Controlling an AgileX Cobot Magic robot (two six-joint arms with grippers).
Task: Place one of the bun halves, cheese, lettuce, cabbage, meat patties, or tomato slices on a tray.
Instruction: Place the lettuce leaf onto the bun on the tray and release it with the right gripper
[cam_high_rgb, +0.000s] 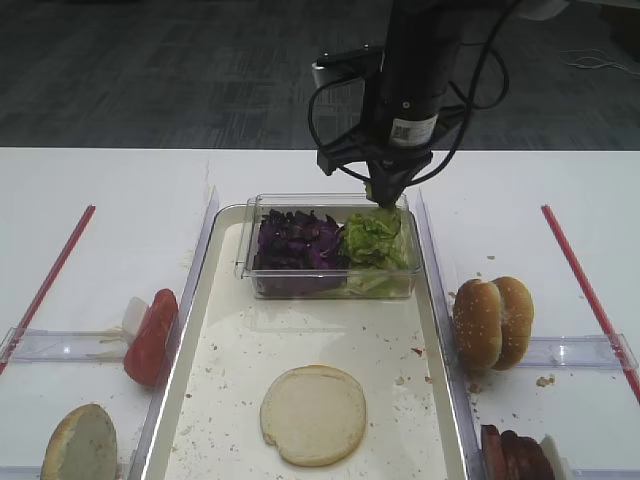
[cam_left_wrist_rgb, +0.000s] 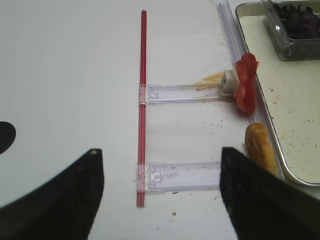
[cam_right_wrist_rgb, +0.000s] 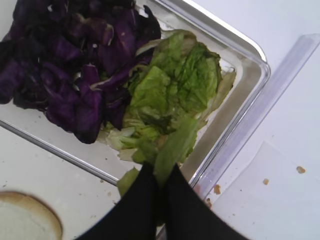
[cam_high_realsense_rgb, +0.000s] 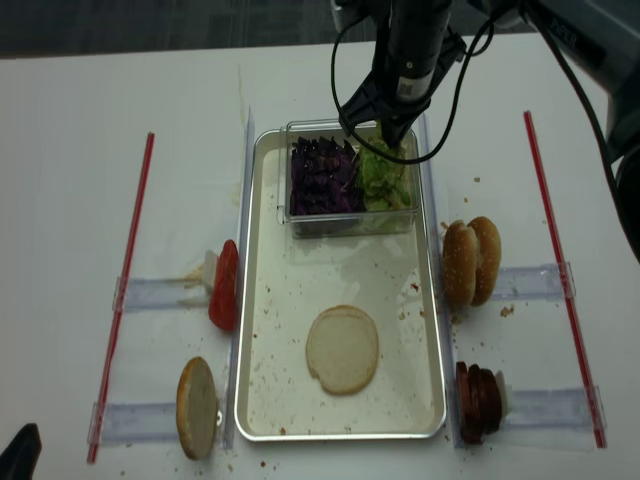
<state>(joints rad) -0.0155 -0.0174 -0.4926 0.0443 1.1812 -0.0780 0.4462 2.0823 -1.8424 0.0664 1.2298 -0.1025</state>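
Observation:
My right gripper is shut on a light-green strip of lettuce, just above the lettuce heap in the clear box. Dark purple cabbage fills the box's left half. The off-white tray holds a bun half, pale face up. Tomato slices and another bun half lie to the tray's left. Sesame bun halves and meat patties lie to its right. My left gripper hangs open over bare table. Cheese is out of view.
The clear plastic box stands at the tray's far end. Red strips run along both sides of the table, with clear plastic holders crossing them. Crumbs speckle the tray.

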